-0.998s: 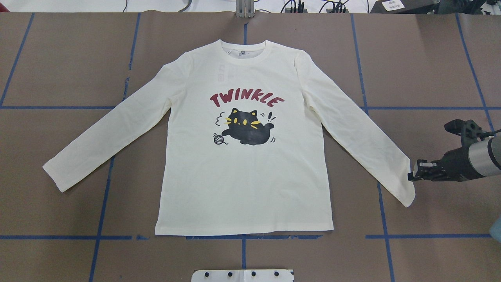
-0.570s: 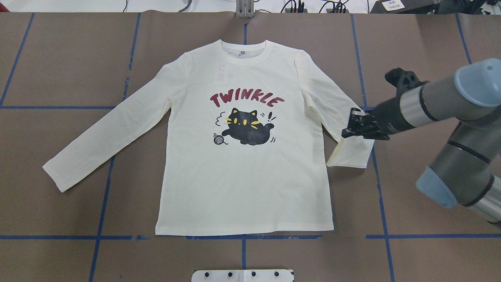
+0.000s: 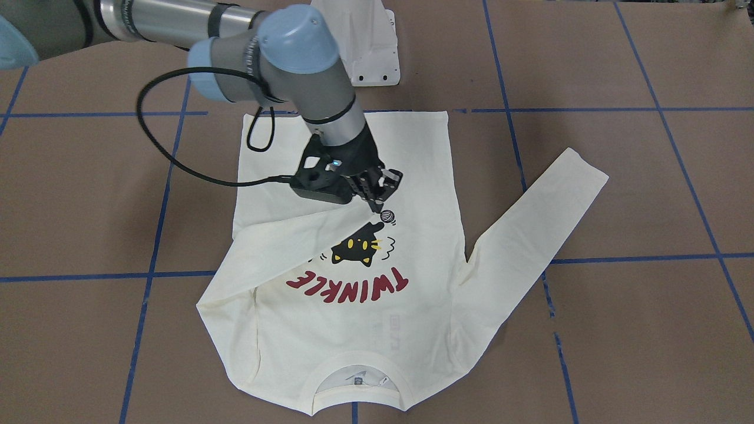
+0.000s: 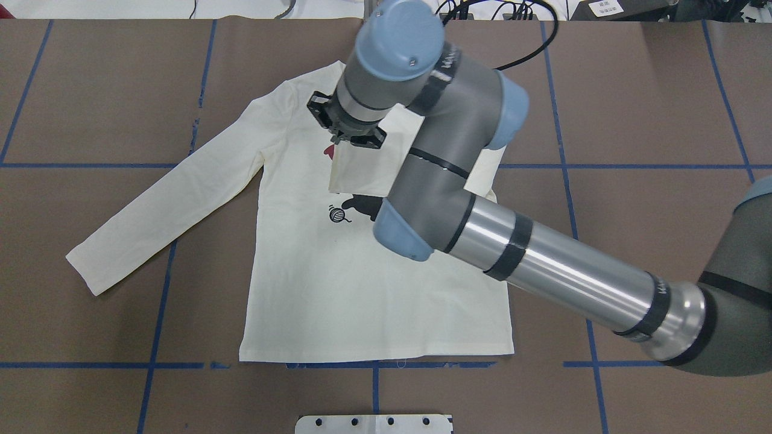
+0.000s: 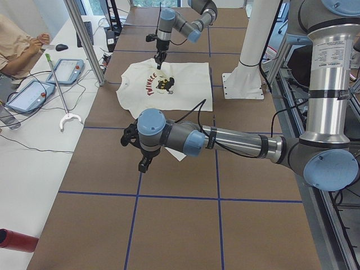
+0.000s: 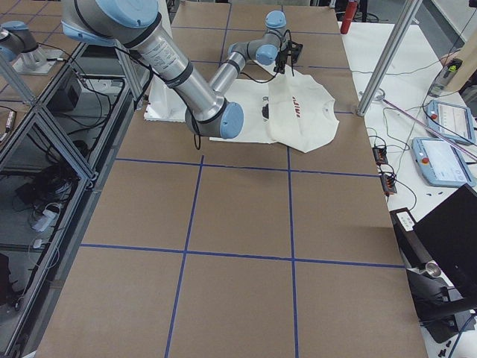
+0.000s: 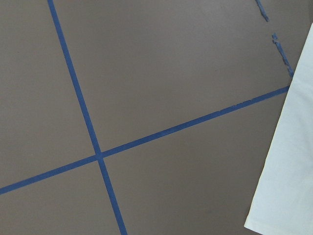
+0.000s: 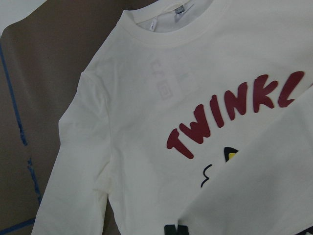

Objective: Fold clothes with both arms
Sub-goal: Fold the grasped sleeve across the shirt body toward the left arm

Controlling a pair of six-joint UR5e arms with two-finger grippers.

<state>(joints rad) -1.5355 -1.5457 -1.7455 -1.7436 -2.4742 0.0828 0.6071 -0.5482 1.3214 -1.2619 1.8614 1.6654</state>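
Lying flat on the brown table (image 4: 90,90), print up, the cream T-shirt (image 4: 338,289) sits mid-table. The right arm (image 4: 543,265) reaches across it, and the right gripper (image 3: 377,203) is clamped on one sleeve (image 3: 283,241), drawn over the cat print. The left gripper (image 5: 144,164) hangs above bare table near the other sleeve's end; whether closed or released, I cannot tell

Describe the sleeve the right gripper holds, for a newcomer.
On the brown table lies a cream cat-print T-shirt. The held sleeve crosses the chest, over the print, in the right gripper; the other sleeve lies spread flat.
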